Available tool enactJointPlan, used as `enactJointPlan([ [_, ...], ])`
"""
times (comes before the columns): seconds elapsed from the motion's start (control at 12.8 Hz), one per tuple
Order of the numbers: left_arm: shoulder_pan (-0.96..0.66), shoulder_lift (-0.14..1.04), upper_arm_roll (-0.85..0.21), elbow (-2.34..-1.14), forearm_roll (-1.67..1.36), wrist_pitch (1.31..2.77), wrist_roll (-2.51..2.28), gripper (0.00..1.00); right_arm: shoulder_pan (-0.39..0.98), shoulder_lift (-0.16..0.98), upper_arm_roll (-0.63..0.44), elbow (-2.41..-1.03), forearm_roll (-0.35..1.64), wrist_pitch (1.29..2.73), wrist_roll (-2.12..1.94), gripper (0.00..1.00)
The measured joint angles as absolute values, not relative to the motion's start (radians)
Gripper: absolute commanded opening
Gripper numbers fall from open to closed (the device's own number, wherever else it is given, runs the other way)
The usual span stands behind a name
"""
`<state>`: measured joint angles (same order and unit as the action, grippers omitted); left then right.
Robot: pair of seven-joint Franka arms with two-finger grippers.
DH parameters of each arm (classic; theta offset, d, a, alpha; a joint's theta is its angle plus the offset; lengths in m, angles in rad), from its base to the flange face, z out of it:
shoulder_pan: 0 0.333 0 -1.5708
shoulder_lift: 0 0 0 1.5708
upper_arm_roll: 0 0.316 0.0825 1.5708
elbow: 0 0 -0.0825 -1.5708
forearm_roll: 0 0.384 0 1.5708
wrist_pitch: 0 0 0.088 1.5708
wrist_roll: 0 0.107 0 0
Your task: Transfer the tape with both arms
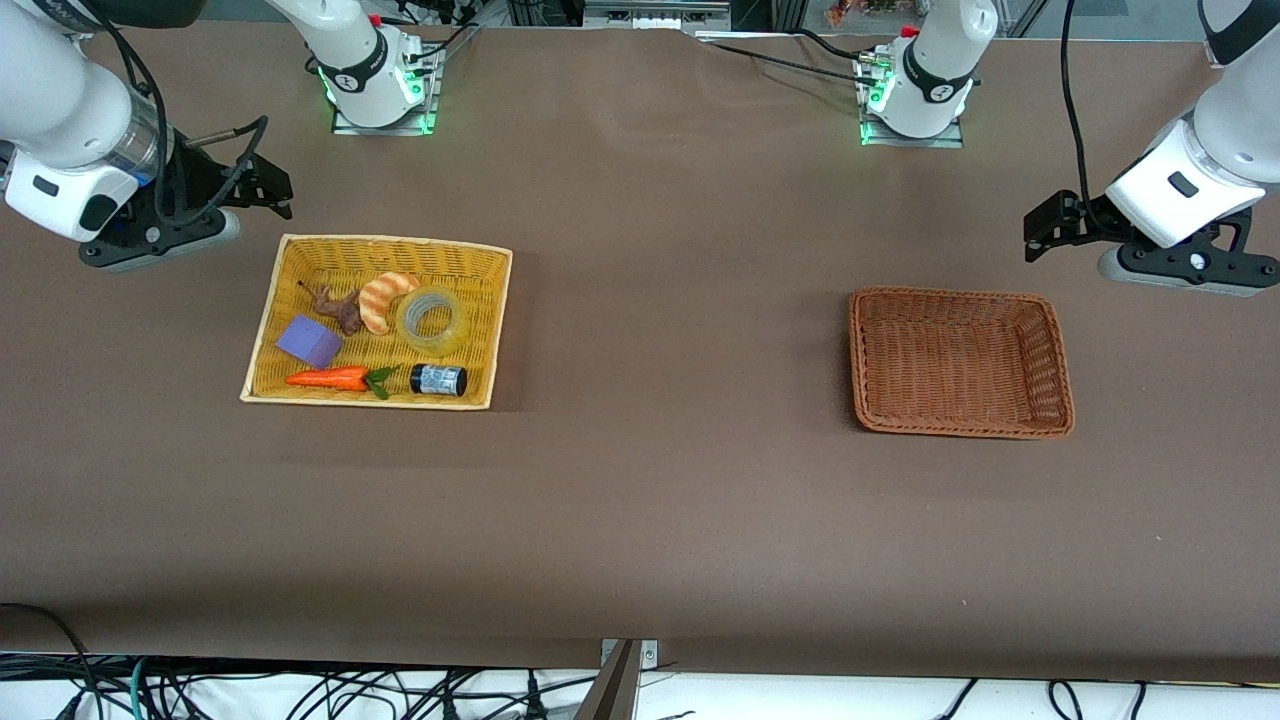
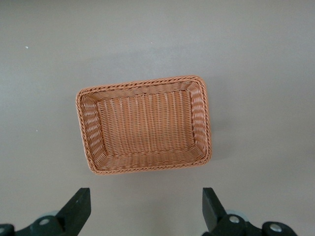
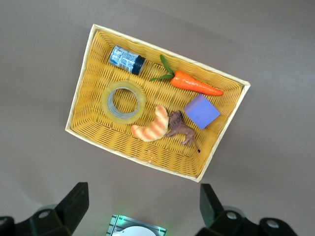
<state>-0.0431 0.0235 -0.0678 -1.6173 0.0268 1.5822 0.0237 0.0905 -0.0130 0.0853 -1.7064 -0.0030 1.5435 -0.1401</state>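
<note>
The tape point(image 1: 432, 320), a translucent yellowish roll with a grey core, lies flat in the yellow wicker basket point(image 1: 390, 242) toward the right arm's end of the table. In the right wrist view the tape point(image 3: 123, 102) lies between the jar and the croissant toy. My right gripper point(image 1: 275, 192) hangs open over the table beside that basket's corner, well above it, with nothing between its fingers point(image 3: 74, 204). My left gripper point(image 1: 1040, 230) hangs open over the table beside the brown wicker basket point(image 1: 958, 296). Its fingers point(image 2: 78, 209) hold nothing.
Sharing the yellow basket point(image 3: 81, 98) with the tape are a striped croissant toy point(image 1: 385, 298), a dark jar point(image 1: 439, 380), a carrot point(image 1: 330, 379), a purple block point(image 1: 309, 341) and a brown animal figure point(image 1: 340, 308). The brown basket point(image 2: 142, 83) stands toward the left arm's end.
</note>
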Motion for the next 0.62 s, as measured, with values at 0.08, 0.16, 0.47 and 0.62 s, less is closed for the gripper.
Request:
enactJointPlan([
  [0.08,-0.043,0.023,-0.068,-1.617,0.027,1.582,0.024,1.00,0.090,-0.010,0.085,-1.711,-0.003,1.545,-0.140,1.00],
  [0.16,-0.043,0.023,-0.068,-1.617,0.027,1.582,0.024,1.00,0.090,-0.008,0.085,-1.719,-0.003,1.549,-0.140,1.00],
  [0.47,-0.043,0.023,-0.068,-1.617,0.027,1.582,0.024,1.00,0.090,0.003,0.085,-1.812,-0.003,1.659,-0.139,1.00],
  [0.62,-0.043,0.024,-0.068,-1.617,0.027,1.582,0.024,1.00,0.090,0.016,0.085,-1.868,-0.003,1.726,-0.120,1.00],
])
